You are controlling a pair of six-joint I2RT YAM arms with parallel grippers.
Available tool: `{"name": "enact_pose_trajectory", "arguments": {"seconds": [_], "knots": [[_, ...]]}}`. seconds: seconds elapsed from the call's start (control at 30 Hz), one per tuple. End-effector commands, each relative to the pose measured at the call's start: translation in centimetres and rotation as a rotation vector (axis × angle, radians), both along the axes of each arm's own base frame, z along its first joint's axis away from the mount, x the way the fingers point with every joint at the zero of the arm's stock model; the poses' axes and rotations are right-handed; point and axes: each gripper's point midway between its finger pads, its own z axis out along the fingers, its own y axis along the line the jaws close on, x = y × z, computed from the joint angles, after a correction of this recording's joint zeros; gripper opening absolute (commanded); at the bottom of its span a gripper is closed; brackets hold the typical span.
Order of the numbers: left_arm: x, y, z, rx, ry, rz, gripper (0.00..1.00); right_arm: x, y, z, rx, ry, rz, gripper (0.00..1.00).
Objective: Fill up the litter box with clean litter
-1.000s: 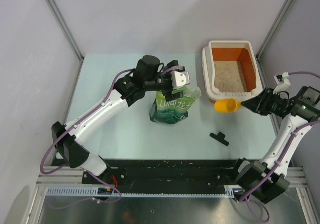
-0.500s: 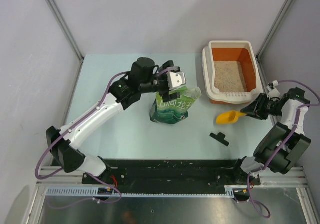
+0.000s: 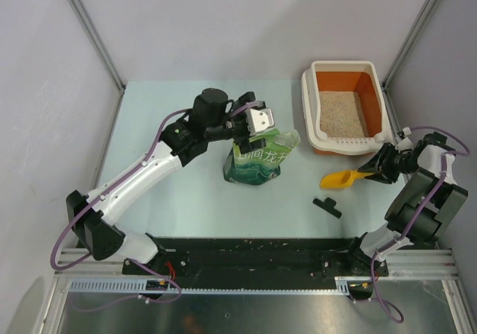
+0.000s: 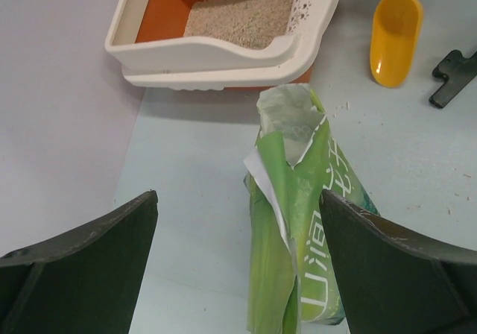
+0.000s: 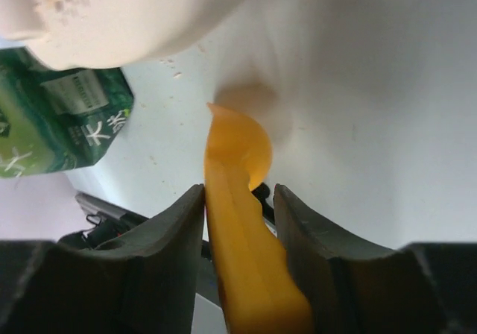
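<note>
Left wrist view: left gripper [image 4: 237, 200] gapes wide astride the mid-table green litter bag [image 4: 313, 222], poised to grasp; right gripper [image 5: 238, 200] brackets the yellow scoop [image 5: 232, 237] handle, hold unclear.

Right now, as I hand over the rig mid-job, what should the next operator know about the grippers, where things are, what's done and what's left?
Left gripper: open, jaws on either side of the green bag's torn top, not touching it.
Right gripper: around the handle of the yellow scoop. A gap shows on one side, so the grip is uncertain.
Litter box: far right of the table. The bag stands upright mid-table.
Done: clean litter covers the box floor.
Left: probably more litter. Grip the bag to pour, or set the scoop aside.
</note>
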Motion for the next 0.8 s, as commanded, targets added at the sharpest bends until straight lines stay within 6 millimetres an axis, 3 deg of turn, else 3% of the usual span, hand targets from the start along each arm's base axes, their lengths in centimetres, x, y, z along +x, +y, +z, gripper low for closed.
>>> {"name": "enact_pose_trajectory", "arguments": {"seconds": [0.0,0.13,0.37,0.5,0.6,0.77], "knots": [[0.2,1.4,2.0,-0.048,-0.026,0.044,0.94,-1.2,-3.1,0.3,-0.216,0.024,-0.03,0.51],[0.5,1.6,1.9,-0.08,0.038,0.074,0.96,-1.9,-3.2,1.8,-0.301,-0.017,0.003,0.6],[0.8,0.6,-0.1,-0.075,0.112,0.022,0.97,-0.7,1.1,7.5,-0.452,-0.305,0.17,0.7],[0.4,0.0,-1.1,-0.062,0.131,-0.029,0.96,-0.4,2.9,9.4,-0.514,-0.397,0.225,0.72],[0.3,-0.4,-2.1,-0.046,0.142,-0.054,0.95,-0.5,3.7,10.0,-0.511,-0.429,0.245,0.73],[0.4,-0.8,-3.3,-0.022,0.147,-0.078,0.9,-0.3,3.1,10.6,-0.557,-0.452,0.236,0.73]]}}
